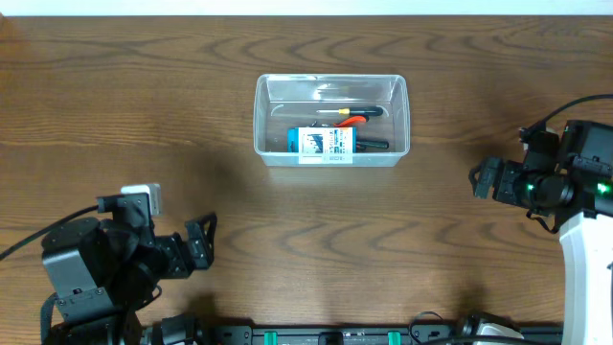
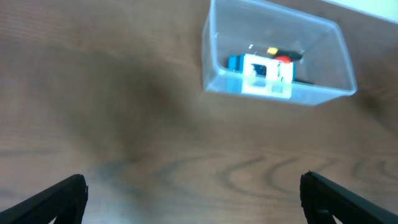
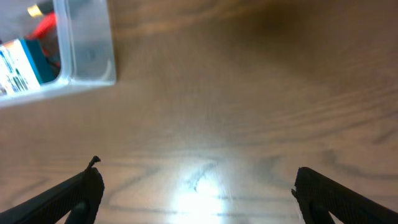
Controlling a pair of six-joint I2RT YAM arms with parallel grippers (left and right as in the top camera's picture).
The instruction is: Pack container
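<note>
Since nothing lies loose on the dark brown wooden tabletop (image 1: 144, 105) that I can see, the packing looks nearly done or all done. The clear plastic box-shaped container with round corners (image 1: 330, 80) sits at the far middle of the tabletop, well apart from both arms. It stands flat with its open side up, so things can be dropped in from above.

Inside it, close to the near wall, lies a small blue and white cardboard box (image 1: 326, 142). It lies flat on its long side, I think because that way it fits along the wall and leaves room. Behind it are a thin tool with a red handle (image 1: 352, 121) and a thin tool with a yellow tip (image 1: 337, 111). They lie low on the bottom, close together, and nothing pokes over the rim.

The left pincer (image 1: 205, 243) is at the near left, with its two fingers spread wide and nothing between them. The right pincer (image 1: 477, 182) is out at the right side, also spread wide and holding nothing. Each one is turned so that its own camera can see the container. Both hang back from it, I think so that they do not bump it.

If one more thing has to go in, I cannot see it from these views
</note>
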